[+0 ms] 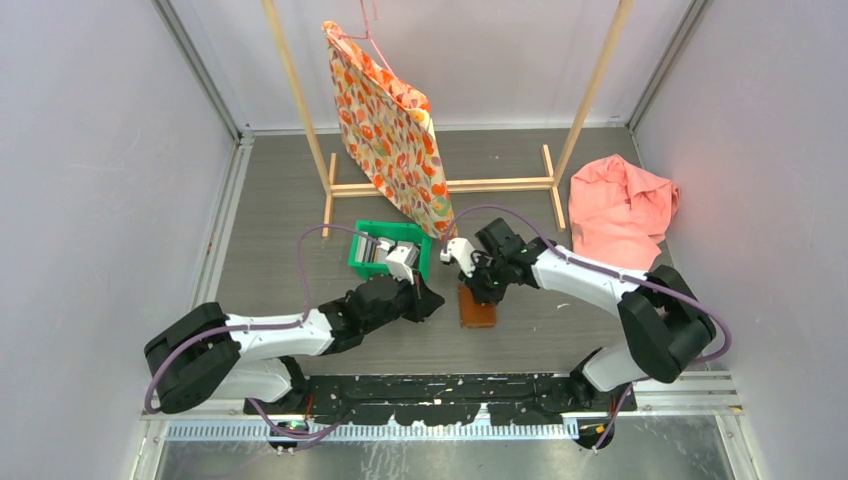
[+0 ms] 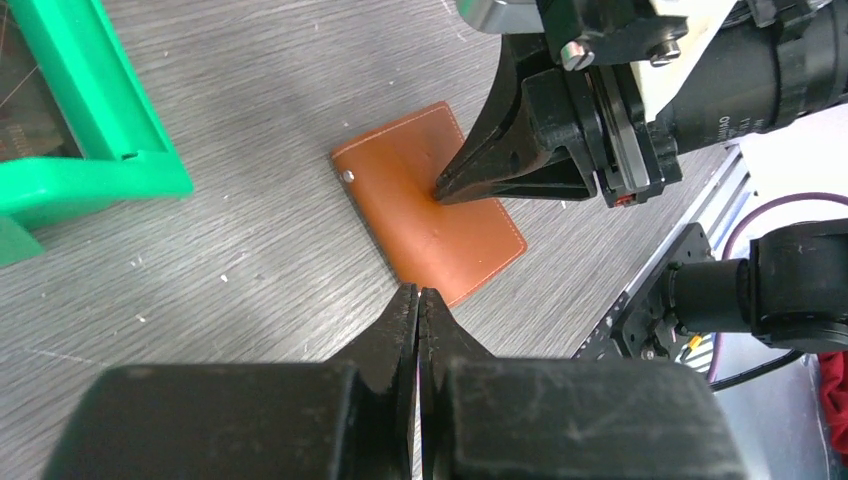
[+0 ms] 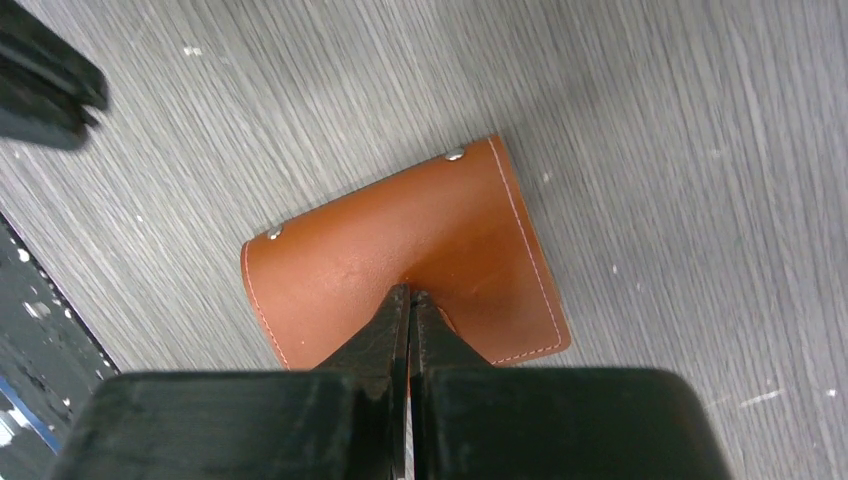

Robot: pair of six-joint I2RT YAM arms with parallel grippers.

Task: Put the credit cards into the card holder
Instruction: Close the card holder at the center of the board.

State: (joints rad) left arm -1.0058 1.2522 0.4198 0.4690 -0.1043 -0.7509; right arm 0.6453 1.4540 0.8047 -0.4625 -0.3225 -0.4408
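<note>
The card holder is a brown leather wallet lying closed and flat on the grey table, with small metal studs along one edge. My right gripper is shut, its tips pressing down on the middle of the leather. My left gripper is also shut and empty, its tips raised above the table to the left of the wallet. A greyish stack that looks like the credit cards stands in the green bin behind my left gripper.
A wooden rack stands at the back with a floral cloth on a hanger. A crumpled pink cloth lies at the back right. The arms' black base rail runs along the near edge.
</note>
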